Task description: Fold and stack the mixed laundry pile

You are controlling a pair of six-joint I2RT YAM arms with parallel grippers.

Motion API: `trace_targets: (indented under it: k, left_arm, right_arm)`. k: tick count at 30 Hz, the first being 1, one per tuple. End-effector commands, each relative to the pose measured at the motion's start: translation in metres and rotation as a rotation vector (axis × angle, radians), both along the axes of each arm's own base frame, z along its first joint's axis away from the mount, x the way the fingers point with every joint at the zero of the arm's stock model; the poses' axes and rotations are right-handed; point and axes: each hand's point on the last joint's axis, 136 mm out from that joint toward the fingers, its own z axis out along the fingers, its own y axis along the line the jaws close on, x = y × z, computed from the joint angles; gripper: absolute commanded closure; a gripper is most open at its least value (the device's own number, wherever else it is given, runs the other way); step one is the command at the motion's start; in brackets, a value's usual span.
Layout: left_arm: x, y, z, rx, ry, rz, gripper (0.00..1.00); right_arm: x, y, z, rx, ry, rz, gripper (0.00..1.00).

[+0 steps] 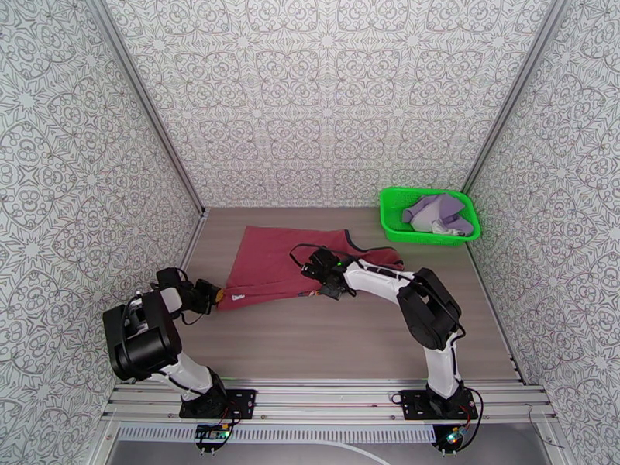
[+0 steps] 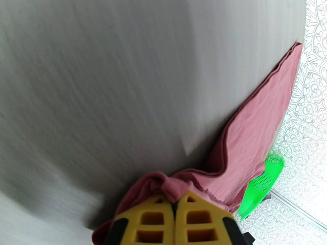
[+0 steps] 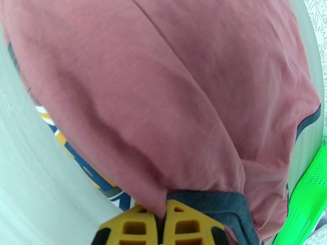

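At the left of the table [image 1: 349,339], the left gripper [image 1: 218,293] is seen low over the wood-grain surface, brought together on the near left corner of the dark red tank top [image 1: 279,261]; in the left wrist view the yellow fingers [image 2: 153,219] are closed tight at the left gripper [image 2: 175,201], with a bunched fold of the dark red tank top [image 2: 245,139] pinched between them and the rest of the cloth stretched away along the table towards the far wall. The garment is laid mostly flat across the middle of the table, its dark-trimmed armhole turned to the right. Over its near right edge the right gripper [image 1: 322,288] is lowered, and in the right wrist view the right gripper [image 3: 163,209] is shown clamped on the dark trim of the dark red tank top [image 3: 163,99], the fabric being lifted into a rounded swell ahead of the fingers, with a blue, orange and white print glimpsed beneath it at the left. Further right, in the far right corner, the green mesh basket [image 1: 387,214] is set close beside the top, and the lavender garment [image 1: 443,209] is held crumpled inside it
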Motion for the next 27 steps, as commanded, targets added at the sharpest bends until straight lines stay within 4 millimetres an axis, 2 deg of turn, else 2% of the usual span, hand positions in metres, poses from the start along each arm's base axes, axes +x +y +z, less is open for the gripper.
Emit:
trace_targets:
  k: [1, 6, 11, 18, 21, 27]
  left_arm:
    - [0.008, -0.002, 0.026, 0.038, -0.053, -0.04, 1.0]
    - [-0.003, -0.019, 0.048, 0.071, -0.062, -0.097, 1.0]
    - [-0.03, -0.036, 0.059, 0.114, -0.049, -0.124, 1.0]
    - [-0.075, -0.051, 0.051, 0.17, 0.004, -0.122, 1.0]
    - [-0.089, -0.056, 0.044, 0.178, 0.028, -0.117, 1.0]
    - [-0.11, -0.055, 0.032, 0.2, 0.077, -0.097, 1.0]
  right_arm:
    - [-0.006, -0.004, 0.031, 0.024, -0.017, -0.027, 1.0]
    - [-0.038, -0.015, 0.043, 0.038, 0.041, -0.029, 1.0]
    - [-0.077, -0.022, 0.041, 0.046, 0.134, -0.024, 1.0]
    - [-0.134, -0.021, 0.026, 0.022, 0.25, -0.016, 1.0]
    - [-0.161, -0.02, 0.016, 0.001, 0.298, -0.011, 1.0]
    - [-0.201, -0.026, 0.0, -0.036, 0.374, -0.05, 1.0]
